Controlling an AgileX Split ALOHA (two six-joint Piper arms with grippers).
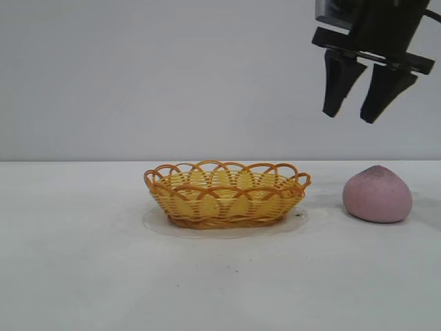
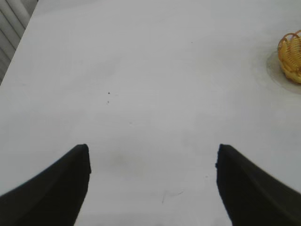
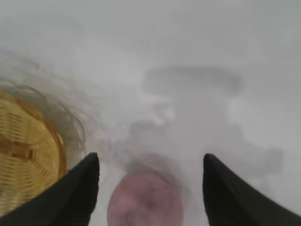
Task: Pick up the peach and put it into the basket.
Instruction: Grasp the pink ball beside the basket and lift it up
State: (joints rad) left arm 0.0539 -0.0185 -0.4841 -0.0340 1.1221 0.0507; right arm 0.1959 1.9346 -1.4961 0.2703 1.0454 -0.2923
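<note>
A pink peach (image 1: 377,195) sits on a white desk (image 1: 83,262) toward its right edge, apart from an orange wicker basket (image 1: 227,195) at the desk's middle. The right gripper (image 1: 353,114) hangs above the peach, pointing steeply down, jaws spread and empty. The left gripper (image 2: 153,181) is parked over bare desk, jaws also apart, holding nothing. The likely risk: the peach is rounded, so an off-centre closing could squeeze it sideways and roll it toward the desk's edge, or clip the basket's looped rim.

text: none legible | labels: none | brands: none | numbers: none | signs: none in any view
</note>
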